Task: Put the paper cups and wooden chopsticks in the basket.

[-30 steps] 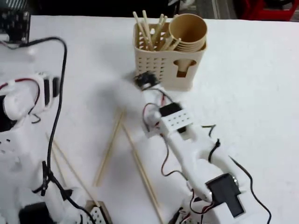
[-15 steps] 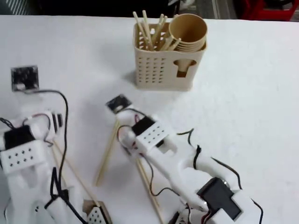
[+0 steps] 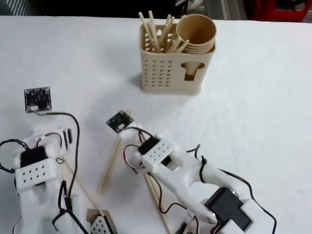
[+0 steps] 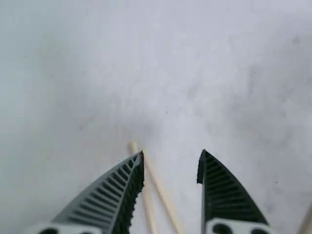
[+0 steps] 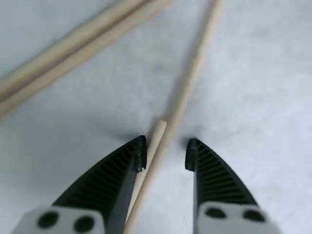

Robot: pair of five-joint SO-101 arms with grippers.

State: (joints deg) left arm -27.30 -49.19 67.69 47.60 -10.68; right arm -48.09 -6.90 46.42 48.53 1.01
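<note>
Chopsticks (image 5: pixel 181 100) lie loose on the table (image 3: pixel 253 97), two between the half-open, empty jaws of the right gripper (image 5: pixel 165 151) (left gripper (image 4: pixel 170 165) likewise open over others). Lower squarely and close on both before lifting toward the basket (image 3: pixel 168 73) of cups (image 3: pixel 196 30).

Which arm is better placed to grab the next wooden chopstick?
Right, probably: the right hand, open, squarely straddles thin pale wooden chopsticks; the left hand has just chopstick ends beside one finger.
</note>
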